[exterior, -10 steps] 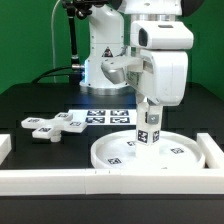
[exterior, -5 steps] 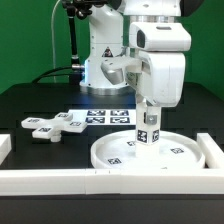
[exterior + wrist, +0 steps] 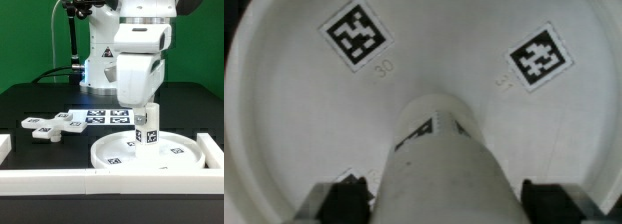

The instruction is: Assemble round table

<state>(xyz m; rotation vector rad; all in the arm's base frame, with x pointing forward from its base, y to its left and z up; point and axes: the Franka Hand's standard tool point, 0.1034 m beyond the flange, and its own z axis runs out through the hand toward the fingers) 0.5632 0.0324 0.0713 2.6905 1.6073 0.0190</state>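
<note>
Now | leg [image 3: 146, 128]: white, tagged, upright on disc [image 3: 195, 150] | gripper [image 3: 445, 200]: straddles leg, pinching it

Bright, even light filled the exterior view, and no single source could be picked out. The picture was small and soft, with little fine detail. The white disc [image 3: 172, 152] and the white robot arm [image 3: 140, 60] stood out clearly against the black table [image 3: 30, 100]. Shadows were weak and soft-edged. In the wrist view the disc faded from bright white to grey, its square tags [image 3: 354, 33] were fairly crisp, the leg [image 3: 446, 170] close to the lens was out of focus, and the dark fingers [image 3: 345, 198] were blurred.
</note>
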